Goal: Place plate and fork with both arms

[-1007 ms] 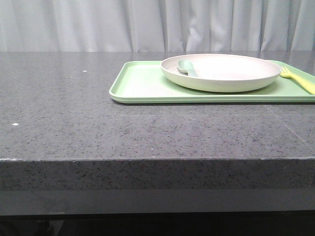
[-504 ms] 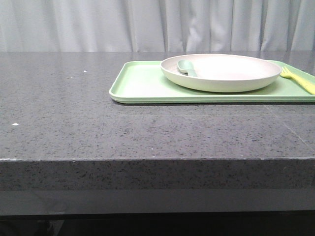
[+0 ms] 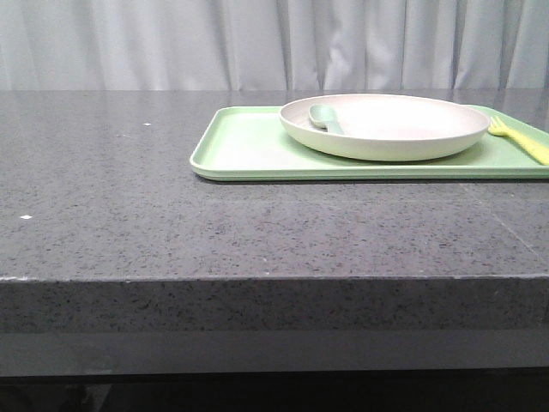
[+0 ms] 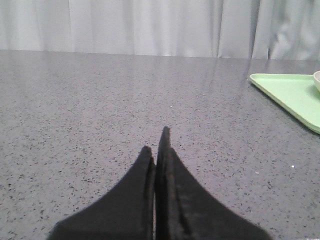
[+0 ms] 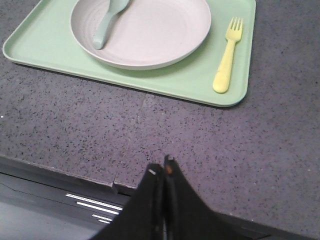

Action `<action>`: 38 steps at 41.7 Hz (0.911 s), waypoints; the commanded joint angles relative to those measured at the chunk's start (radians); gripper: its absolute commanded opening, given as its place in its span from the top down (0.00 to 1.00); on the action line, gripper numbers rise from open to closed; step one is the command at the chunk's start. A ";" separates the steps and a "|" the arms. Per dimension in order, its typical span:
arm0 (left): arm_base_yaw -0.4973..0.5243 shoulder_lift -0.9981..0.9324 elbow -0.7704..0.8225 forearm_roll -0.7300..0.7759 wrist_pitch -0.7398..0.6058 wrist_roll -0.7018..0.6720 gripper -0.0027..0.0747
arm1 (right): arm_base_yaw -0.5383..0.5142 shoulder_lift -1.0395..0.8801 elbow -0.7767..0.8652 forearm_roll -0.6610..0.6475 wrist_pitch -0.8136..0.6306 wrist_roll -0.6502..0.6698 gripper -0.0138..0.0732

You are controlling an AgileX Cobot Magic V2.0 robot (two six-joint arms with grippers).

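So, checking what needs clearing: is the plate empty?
No. A grey-green spoon lies inside the plate, handle resting on its rim.

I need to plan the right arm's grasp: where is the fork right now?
The fork lies flat on the green tray, just right of the plate near the tray's right edge, tines pointing away from the robot.

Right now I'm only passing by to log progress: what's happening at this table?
Nothing is being handled. The plate, with a spoon in it, and the fork beside it lie on the green tray. Both the left gripper and right gripper are shut and empty, short of the tray.
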 commanded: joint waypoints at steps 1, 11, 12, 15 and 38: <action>-0.006 -0.022 0.003 -0.001 -0.091 -0.009 0.99 | -0.002 0.004 -0.026 0.001 -0.064 -0.006 0.92; -0.006 -0.022 0.003 -0.016 -0.121 0.019 0.99 | -0.002 0.004 -0.026 0.001 -0.064 -0.006 0.92; -0.006 -0.022 0.003 -0.023 -0.121 0.019 0.99 | -0.002 0.004 -0.026 0.001 -0.064 -0.006 0.92; -0.006 -0.022 0.003 -0.065 -0.121 0.019 0.99 | -0.002 0.004 -0.026 0.001 -0.064 -0.006 0.92; -0.006 -0.022 0.003 -0.095 -0.113 0.019 0.99 | -0.002 0.004 -0.026 0.001 -0.064 -0.006 0.92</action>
